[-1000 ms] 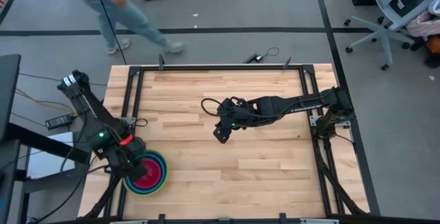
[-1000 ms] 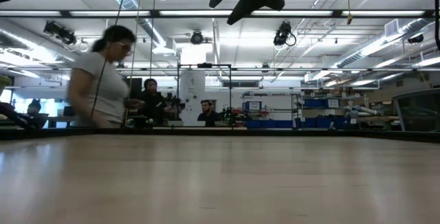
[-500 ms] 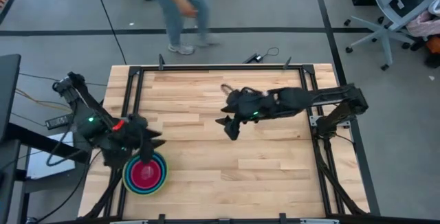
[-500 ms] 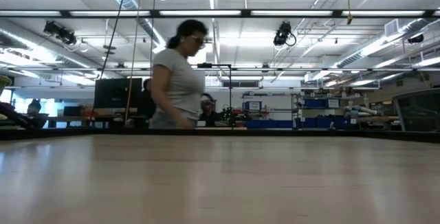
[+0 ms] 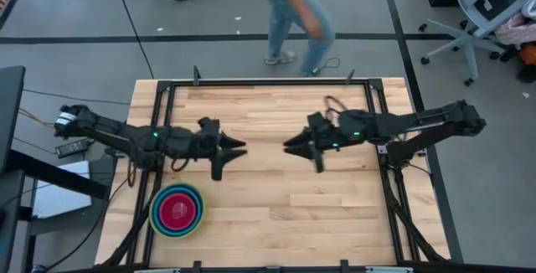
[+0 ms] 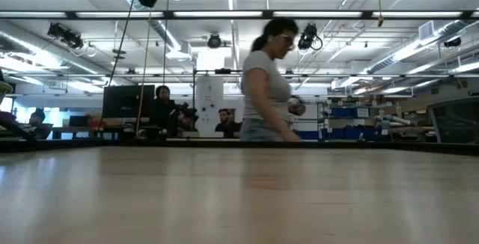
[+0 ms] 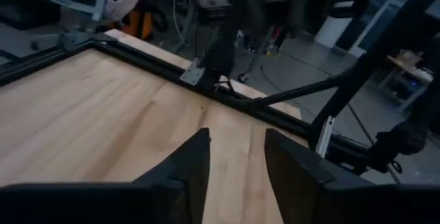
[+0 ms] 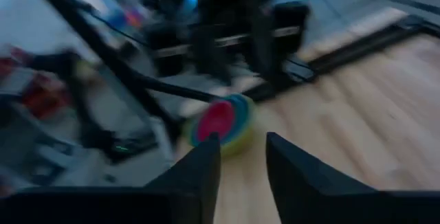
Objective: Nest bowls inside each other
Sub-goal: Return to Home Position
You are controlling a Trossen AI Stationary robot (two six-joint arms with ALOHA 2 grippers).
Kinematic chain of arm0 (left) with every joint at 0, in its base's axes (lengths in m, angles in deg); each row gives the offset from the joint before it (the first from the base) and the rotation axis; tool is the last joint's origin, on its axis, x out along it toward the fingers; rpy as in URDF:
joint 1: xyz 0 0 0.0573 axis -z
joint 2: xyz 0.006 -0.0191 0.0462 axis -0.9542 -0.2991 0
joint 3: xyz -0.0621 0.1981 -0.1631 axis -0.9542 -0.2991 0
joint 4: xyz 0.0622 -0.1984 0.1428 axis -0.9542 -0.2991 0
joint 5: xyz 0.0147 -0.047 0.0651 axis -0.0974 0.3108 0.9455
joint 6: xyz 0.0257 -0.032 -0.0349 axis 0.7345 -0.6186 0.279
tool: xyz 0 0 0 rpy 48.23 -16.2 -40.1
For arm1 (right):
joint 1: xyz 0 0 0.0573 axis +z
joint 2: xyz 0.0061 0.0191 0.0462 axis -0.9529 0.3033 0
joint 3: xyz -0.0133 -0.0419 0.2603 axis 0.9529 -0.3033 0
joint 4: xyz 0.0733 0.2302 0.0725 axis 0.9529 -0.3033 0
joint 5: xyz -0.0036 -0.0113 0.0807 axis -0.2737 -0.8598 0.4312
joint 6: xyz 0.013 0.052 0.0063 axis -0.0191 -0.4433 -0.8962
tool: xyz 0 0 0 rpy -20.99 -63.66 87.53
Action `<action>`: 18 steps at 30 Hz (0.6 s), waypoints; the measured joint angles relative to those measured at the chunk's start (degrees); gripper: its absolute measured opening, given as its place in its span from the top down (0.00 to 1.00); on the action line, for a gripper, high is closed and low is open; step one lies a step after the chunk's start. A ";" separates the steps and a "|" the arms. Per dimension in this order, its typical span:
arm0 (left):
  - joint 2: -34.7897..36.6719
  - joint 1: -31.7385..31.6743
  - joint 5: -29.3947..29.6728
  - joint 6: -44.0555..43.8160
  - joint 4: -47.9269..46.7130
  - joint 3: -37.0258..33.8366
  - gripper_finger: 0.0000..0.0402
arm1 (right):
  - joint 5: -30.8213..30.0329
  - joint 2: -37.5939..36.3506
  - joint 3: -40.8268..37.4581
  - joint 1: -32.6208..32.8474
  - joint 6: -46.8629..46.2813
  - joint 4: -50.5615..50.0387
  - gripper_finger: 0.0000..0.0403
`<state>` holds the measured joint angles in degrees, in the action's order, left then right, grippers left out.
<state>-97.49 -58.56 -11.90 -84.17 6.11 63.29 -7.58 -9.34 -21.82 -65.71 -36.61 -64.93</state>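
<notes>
The bowls [image 5: 177, 210] stand nested in one stack on the table's near left corner, a magenta-pink one innermost, blue and lime-green rims around it. The right wrist view shows the stack [image 8: 218, 122] far off. My left gripper [image 5: 227, 157] hangs above the table left of centre, pointing level toward the right edge, open and holding nothing. My right gripper [image 5: 301, 152] hangs right of centre, pointing level toward the left edge, open and holding nothing. The two grippers face each other across a gap.
Bare wooden tabletop [image 5: 268, 198] lies under and between the arms, inside a black frame [image 5: 268, 82]. A person [image 5: 295, 13] walks past beyond the far edge, seen also in the low view as a person [image 6: 266, 87]. An office chair [image 5: 481, 9] stands at the far right.
My left gripper has come up off the bowl stack and swung toward the table's middle, tipping from pointing down to level. My right gripper has drawn back toward the right edge and tipped up to level. The stack has stayed where it was. The person has walked rightward.
</notes>
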 joint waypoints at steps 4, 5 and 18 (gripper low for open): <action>5.73 -3.21 -0.86 2.13 -7.64 0.08 0.74 | 0.94 -8.52 -8.71 -0.18 0.38 2.73 0.81; 7.36 -3.76 -0.85 3.41 -9.63 0.08 0.76 | 0.16 -10.46 -10.18 -0.46 1.33 1.48 0.84; 29.56 -4.78 1.31 8.29 -4.52 -19.62 0.98 | -6.27 -34.32 -32.31 -3.16 10.26 5.93 0.99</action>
<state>-67.93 -63.34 -10.58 -75.89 1.59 43.67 -13.85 -43.66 -54.12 -68.86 -26.34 -59.01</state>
